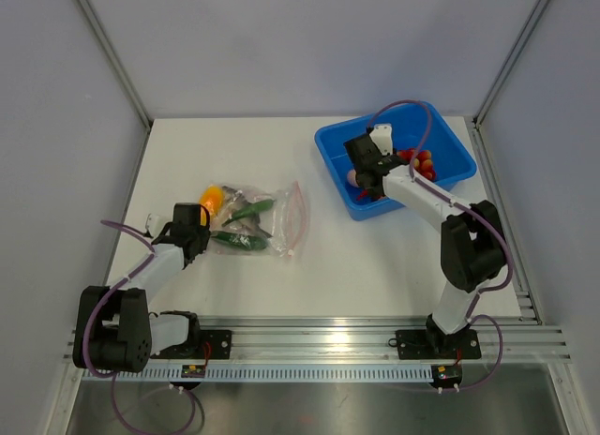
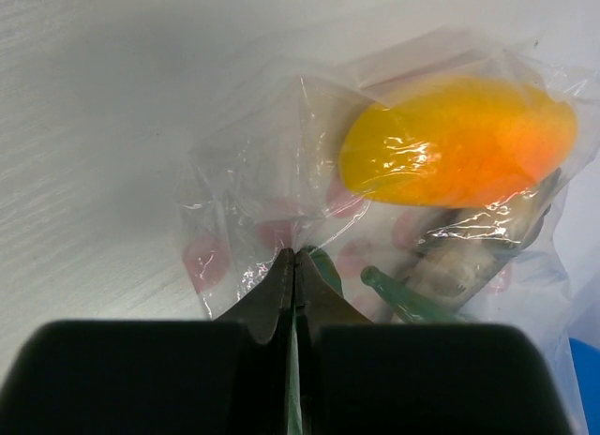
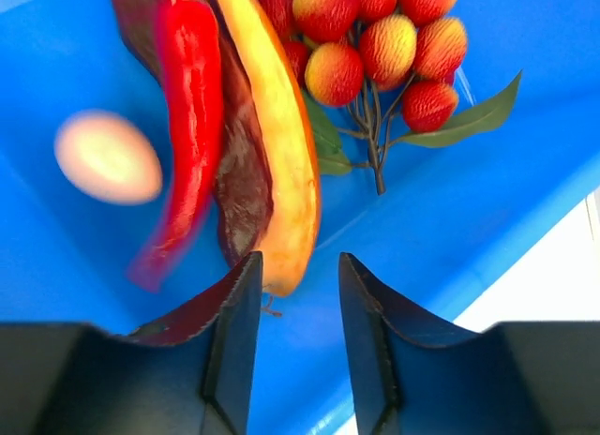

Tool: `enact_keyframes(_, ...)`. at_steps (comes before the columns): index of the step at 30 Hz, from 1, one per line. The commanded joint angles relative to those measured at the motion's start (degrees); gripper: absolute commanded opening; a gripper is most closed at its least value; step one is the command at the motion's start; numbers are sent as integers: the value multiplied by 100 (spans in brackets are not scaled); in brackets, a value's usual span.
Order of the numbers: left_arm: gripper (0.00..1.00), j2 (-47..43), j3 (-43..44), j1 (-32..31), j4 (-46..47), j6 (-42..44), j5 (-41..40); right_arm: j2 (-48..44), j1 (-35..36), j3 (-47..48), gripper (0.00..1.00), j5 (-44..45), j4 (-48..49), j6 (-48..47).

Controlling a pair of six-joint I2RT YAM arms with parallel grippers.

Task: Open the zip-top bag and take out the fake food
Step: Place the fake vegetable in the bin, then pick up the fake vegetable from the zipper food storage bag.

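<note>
zip-top bag [image 1: 255, 221] flat on the white table [image 1: 375, 257], left of centre, well apart from the blue bin [image 1: 330, 158]. left pincer [image 2: 295, 262] right at its left end, pressed together and pinching the thin plastic there, fingertips [image 2: 277, 287] closed tight with crinkled film between. long axis roughly left to right in the top view, pinkish zip strip [image 1: 298, 219] at the far right end, pointing away from that pincer. fake food [image 2: 459, 142] inside: an orange-yellow piece up top, green bits and something grey below. right pincer [image 3: 298, 271] over in the bin, spread apart, gripping nothing, just above a red chili [image 3: 187, 107], a yellow-orange wedge [image 3: 281, 163], a blurry pale egg [image 3: 106, 157] and a bunch of red fruit [image 3: 375, 41].
</note>
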Motion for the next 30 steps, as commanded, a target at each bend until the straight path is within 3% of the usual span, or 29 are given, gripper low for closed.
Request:
enact_keyframes(1,0,33,-17,16,262,149,70,-725,-30,-138,47,-68,441,101)
enact_keyframes(3,0,51,27,16,245,202,70,-937,-12,-262,51,-217,520,109)
enact_keyframes(5,0,42,62,16,183,211,62,-1297,-4,-542,70,-271,747,74)
enact_keyframes(8,0,7,18,16,262,237,70,-1877,-4,-1094,76,-551,1361,-57)
enact_keyframes(11,0,-98,-60,25,350,220,79,-2448,5,-1561,76,-1052,1846,-128)
enact_keyframes(17,0,-257,-210,25,526,185,106,-2950,347,-1739,65,-2116,1804,-189)
enact_keyframes(25,0,-186,-8,25,534,641,263,-2371,1445,-1283,63,-2406,1321,-848)
enact_keyframes(30,0,-353,-52,25,395,546,115,-1564,1526,-940,62,-3021,1031,-937)
